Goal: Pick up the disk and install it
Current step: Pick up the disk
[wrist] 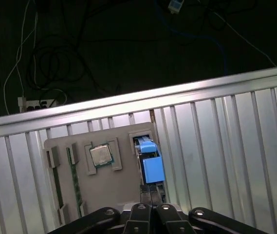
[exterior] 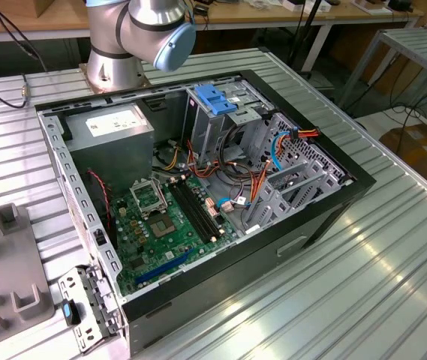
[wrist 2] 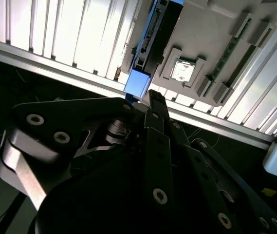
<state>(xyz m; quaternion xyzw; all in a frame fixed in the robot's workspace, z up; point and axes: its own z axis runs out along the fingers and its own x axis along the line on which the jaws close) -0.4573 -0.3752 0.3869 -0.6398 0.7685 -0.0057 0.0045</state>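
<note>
The disk [wrist: 150, 163] stands on edge in a slot of a grey holder tray [wrist: 104, 190], its blue plastic rail end facing me. In the second wrist view the same blue end of the disk [wrist 2: 137, 83] sits just past my fingertips. My gripper [wrist: 152, 195] hangs above it in line with the slot, fingers pressed together with nothing between them, and it appears clear of the disk. The gripper [wrist 2: 153, 97] looks shut in both wrist views. The open computer case [exterior: 198, 187] lies on the ribbed metal table.
A processor chip [wrist: 101, 155] and memory sticks [wrist: 75, 180] rest in other pockets of the tray. Inside the case are a metal drive cage with a blue latch [exterior: 217, 97], a grey power-supply box [exterior: 112, 124], cables and the green motherboard [exterior: 164, 217]. The arm's base [exterior: 142, 34] stands behind the case.
</note>
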